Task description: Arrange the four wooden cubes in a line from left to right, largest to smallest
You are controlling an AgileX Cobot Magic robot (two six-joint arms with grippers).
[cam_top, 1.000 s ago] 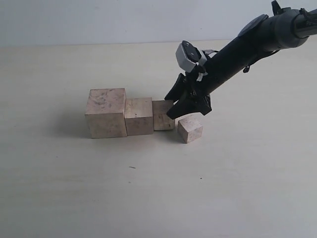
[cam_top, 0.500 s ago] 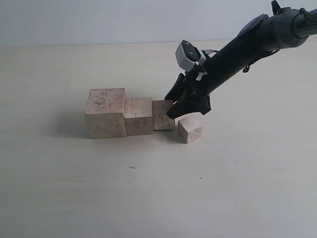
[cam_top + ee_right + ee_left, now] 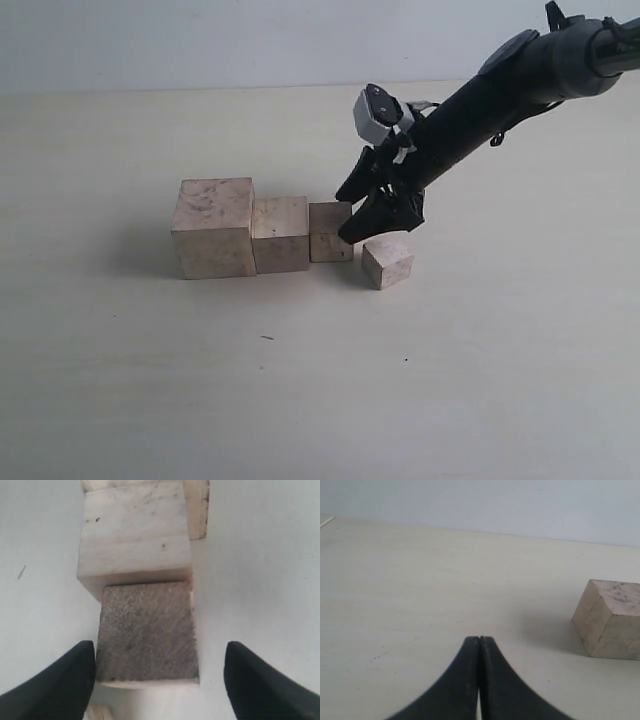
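Observation:
Three of the four wooden cubes stand touching in a row: the largest (image 3: 213,227), the second (image 3: 280,233) and the third (image 3: 330,231). The smallest (image 3: 387,262) sits turned, a little apart to the right and nearer the front. My right gripper (image 3: 346,216) hangs open at the row's right end. In the right wrist view, that gripper (image 3: 159,652) is open around the third cube (image 3: 146,630), fingers (image 3: 65,685) clear of its sides, with the second cube (image 3: 135,535) beyond. My left gripper (image 3: 479,640) is shut on nothing, with the largest cube (image 3: 612,625) off to one side.
The pale tabletop (image 3: 300,380) runs bare around the cubes to a back wall. The right arm (image 3: 500,90) slants in from the upper right above the table. The left arm is outside the exterior view.
The smallest cube has shifted slightly to the right. The right gripper has opened wider around the third cube. The three cubes in the row have not moved.

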